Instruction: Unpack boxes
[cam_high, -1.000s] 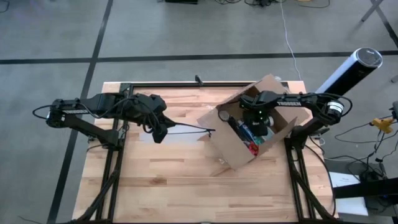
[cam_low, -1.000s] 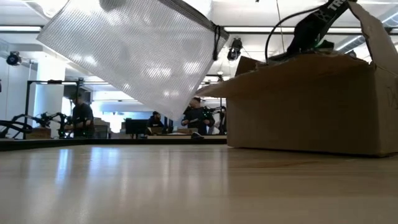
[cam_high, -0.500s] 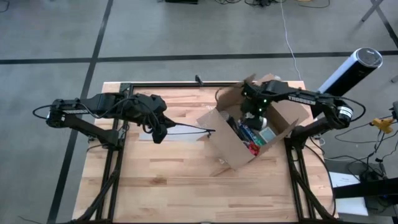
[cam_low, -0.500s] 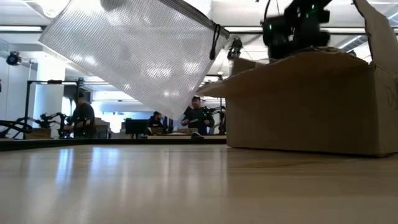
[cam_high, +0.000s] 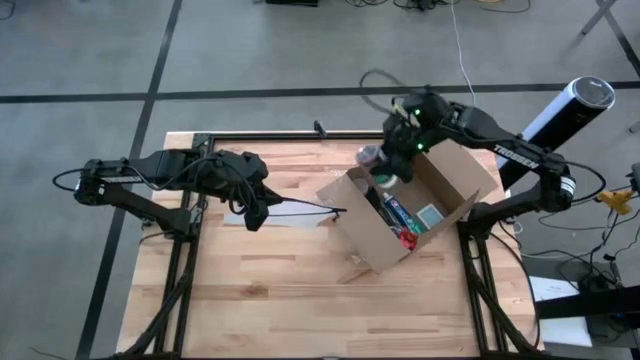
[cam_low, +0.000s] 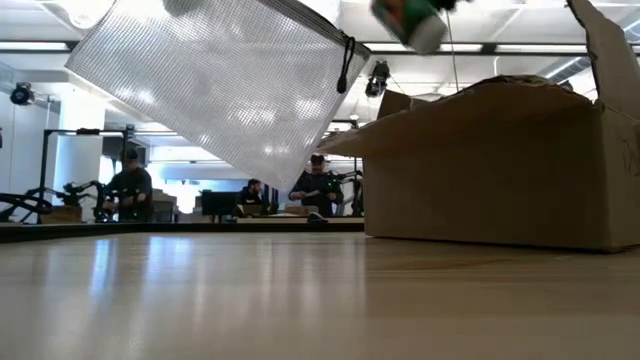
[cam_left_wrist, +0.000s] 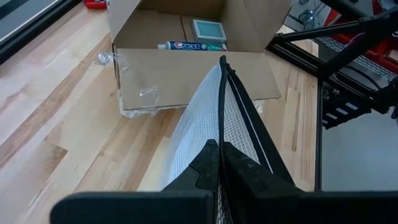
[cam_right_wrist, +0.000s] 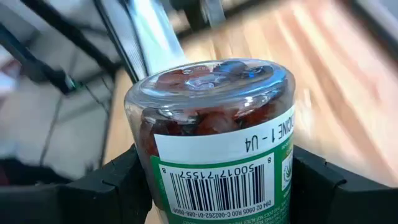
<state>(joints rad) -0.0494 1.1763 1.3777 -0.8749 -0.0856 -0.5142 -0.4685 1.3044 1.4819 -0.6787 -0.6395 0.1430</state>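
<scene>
The brown cardboard box sits open on the table's right half, and its flaps stand out. My right gripper is above the box's far-left corner, shut on a clear bottle with a green label, which also shows high in the low view as a tilted bottle. My left gripper hovers left of the box, shut on the translucent mesh zip pouch. My left gripper pinches the pouch's zipper edge between its two fingers, which lie along that edge. The pouch is lifted clear of the table and hangs below the fingers toward the box. My right gripper pinches the bottle's labelled wall between its two fingers, one on each side. The bottle is lifted clear above the box and tilted, with its clear end pointing away from the wrist.
A toothpaste tube, a small teal-faced packet and red and blue items lie inside the box. Loose clear tape clings to the near flap. Bare wooden table spreads along the near side.
My right gripper has risen out of the box with the bottle and moved toward the table's far edge and a little to the left. The bottle, down among the box's contents a second ago, is now lifted clear above the rim. The pouch has stayed still.
</scene>
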